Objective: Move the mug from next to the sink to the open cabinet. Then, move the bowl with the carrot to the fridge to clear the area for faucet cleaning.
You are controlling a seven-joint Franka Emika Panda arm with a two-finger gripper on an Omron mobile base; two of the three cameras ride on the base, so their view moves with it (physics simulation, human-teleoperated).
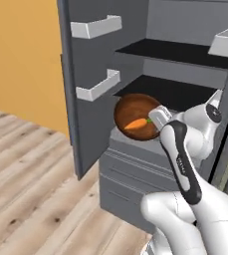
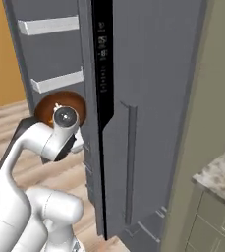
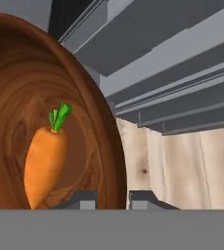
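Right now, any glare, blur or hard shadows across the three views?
Left base view: flat, even light, the bowl and carrot slightly soft, the fridge shelves dark. Right base view: no glare on the fridge door, bowl edges mildly blurred. Hand view: sharpest; wood grain and carrot crisp, the fingers dark at the bottom on either side of the bowl's rim.

The white arm is raised from the base, bent at the elbow and reached forward. The end effector (image 3: 112, 197) is closed narrowly, pinching a rim.
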